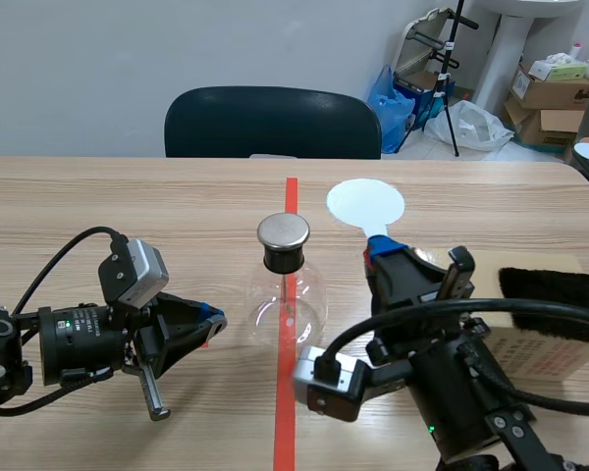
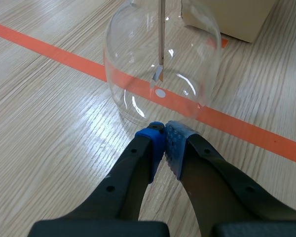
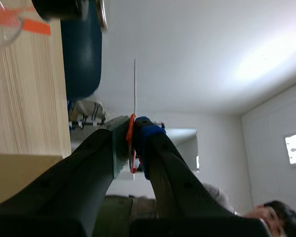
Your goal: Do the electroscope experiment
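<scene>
Electroscope flask (image 1: 289, 294), clear glass with a black neck and a metal cap (image 1: 283, 232), stands on the orange-red tape line at mid-table. Left gripper (image 2: 164, 129) lies low just beside the flask's base, its blue-padded fingers pressed together on nothing, tips almost touching the glass. Right gripper (image 3: 133, 131), on the flask's other side, is clamped on the orange-red handle of a white round paddle (image 1: 365, 203), whose disc shows beyond the flask and to its right. Farther right of the flask sits a cardboard box (image 1: 535, 343) topped with black fur (image 1: 552, 287).
</scene>
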Controlling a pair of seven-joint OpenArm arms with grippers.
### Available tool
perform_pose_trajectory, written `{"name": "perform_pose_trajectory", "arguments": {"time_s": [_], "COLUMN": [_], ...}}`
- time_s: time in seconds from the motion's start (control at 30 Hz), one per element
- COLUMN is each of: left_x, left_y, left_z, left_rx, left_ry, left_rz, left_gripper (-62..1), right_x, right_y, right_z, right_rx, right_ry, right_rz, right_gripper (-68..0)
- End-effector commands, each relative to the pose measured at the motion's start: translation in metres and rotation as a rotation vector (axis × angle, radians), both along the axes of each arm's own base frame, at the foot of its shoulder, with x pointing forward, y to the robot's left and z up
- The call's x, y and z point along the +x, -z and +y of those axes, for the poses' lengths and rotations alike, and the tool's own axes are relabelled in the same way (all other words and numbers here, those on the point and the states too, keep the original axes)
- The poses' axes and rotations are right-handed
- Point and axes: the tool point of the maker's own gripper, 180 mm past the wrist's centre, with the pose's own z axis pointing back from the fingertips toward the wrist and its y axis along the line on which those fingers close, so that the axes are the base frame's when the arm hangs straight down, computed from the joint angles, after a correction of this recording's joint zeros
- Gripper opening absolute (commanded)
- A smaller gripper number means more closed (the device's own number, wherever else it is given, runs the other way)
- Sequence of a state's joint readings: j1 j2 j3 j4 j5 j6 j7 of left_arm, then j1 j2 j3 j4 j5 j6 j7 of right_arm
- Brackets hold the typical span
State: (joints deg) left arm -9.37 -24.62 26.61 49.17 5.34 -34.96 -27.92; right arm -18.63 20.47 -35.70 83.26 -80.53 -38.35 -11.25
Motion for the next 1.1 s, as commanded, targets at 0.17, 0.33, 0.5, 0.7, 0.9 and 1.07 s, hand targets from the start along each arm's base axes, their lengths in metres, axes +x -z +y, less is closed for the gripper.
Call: {"name": "perform_pose_trajectory", "arguments": {"time_s": [0.17, 0.33, 0.5, 0.7, 0.9, 1.07], "left_x": [0.004, 0.004, 0.004, 0.004, 0.004, 0.004], "left_y": [-0.01, -0.01, -0.01, -0.01, -0.01, -0.01], "left_z": [-0.004, -0.004, -0.004, -0.004, -0.004, -0.004], "left_rx": [-0.034, -0.034, -0.034, -0.034, -0.034, -0.034], "left_ry": [0.0, 0.0, 0.0, 0.0, 0.0, 0.0], "left_rz": [-0.022, -0.022, -0.022, -0.022, -0.022, -0.022], "left_gripper": [-56.8, -56.8, -56.8, -56.8, -56.8, -56.8], "right_x": [0.011, 0.013, 0.014, 0.014, 0.014, 0.014], "right_y": [-0.01, -0.01, -0.01, -0.01, -0.01, -0.01], "right_z": [-0.023, -0.033, -0.037, -0.037, -0.037, -0.037], "right_rx": [0.025, 0.033, 0.036, 0.035, 0.035, 0.035], "right_ry": [0.127, 0.186, 0.207, 0.206, 0.206, 0.206], "right_rz": [-0.032, -0.033, -0.034, -0.034, -0.034, -0.034], "right_gripper": [-66.5, -66.5, -66.5, -66.5, -66.5, -66.5]}}
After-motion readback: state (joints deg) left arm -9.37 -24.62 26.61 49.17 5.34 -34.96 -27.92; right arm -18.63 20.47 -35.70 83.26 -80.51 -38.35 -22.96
